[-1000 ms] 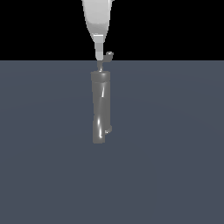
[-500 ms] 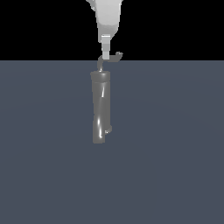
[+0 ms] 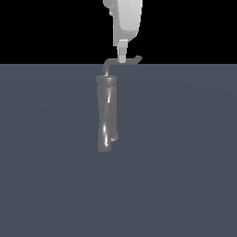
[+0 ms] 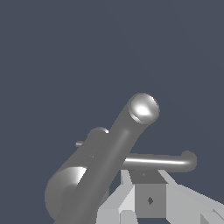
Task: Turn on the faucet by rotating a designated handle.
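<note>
The faucet (image 3: 107, 113) stands upright on the flat slate-blue floor (image 3: 185, 162), near the centre of the exterior view, with its top end just under the dark horizon line. Its handle (image 3: 128, 61) rises from the top of the body and bends toward 3 o'clock in that view, ending in a small flared tip. The gripper (image 3: 122, 57) hangs directly above, its white fingertip (image 3: 122, 50) meeting the horizontal part of the handle about halfway along. Whether the fingers are spread or closed cannot be told — the exterior view shows them edge-on, and the wrist view shows only white blocky finger parts next to the rod (image 4: 157, 162). Main risk, as a judgement: the rod is thin, round and glossy, so a fingertip pressing on it may slide along it or ride over the top instead of turning it. A push applied close to the bend gives little leverage and could stall; a push near the flared tip could slip off the end. A downward load instead of a sideways one would turn nothing. Materials: the body is a polished grey metal cylinder, slightly twisted, with bright highlights and a small nub (image 3: 114, 137) low on its side at 5 o'clock — smooth, hard surfaces throughout.
</note>
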{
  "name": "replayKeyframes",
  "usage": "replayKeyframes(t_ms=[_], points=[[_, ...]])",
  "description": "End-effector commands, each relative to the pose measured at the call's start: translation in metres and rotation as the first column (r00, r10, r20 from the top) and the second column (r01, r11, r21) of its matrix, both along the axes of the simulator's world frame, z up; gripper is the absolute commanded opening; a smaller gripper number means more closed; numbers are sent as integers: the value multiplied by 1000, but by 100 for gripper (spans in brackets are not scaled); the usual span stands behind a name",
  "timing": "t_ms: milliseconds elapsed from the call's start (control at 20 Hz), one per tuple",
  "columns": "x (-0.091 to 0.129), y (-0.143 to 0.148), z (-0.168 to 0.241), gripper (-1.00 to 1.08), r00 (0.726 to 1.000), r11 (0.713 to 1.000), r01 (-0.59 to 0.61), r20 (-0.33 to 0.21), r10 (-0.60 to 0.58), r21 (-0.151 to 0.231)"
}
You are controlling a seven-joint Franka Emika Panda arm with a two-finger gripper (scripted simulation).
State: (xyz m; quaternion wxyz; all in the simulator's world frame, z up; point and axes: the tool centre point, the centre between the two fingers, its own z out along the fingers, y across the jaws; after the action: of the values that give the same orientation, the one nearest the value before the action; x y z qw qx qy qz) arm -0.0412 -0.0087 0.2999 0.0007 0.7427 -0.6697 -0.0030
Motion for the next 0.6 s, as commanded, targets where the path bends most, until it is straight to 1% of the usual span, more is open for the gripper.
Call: replayKeyframes(t_ms=[0, 200, 250, 550], points=[[8, -33, 0, -100, 999, 999, 47, 6, -47, -3], [15, -43, 0, -100, 999, 999, 52, 5, -52, -3], [12, -6, 0, -100, 1000, 1000, -7, 1, 7, 4], [31, -14, 0, -100, 1000, 1000, 6, 2, -6, 2]])
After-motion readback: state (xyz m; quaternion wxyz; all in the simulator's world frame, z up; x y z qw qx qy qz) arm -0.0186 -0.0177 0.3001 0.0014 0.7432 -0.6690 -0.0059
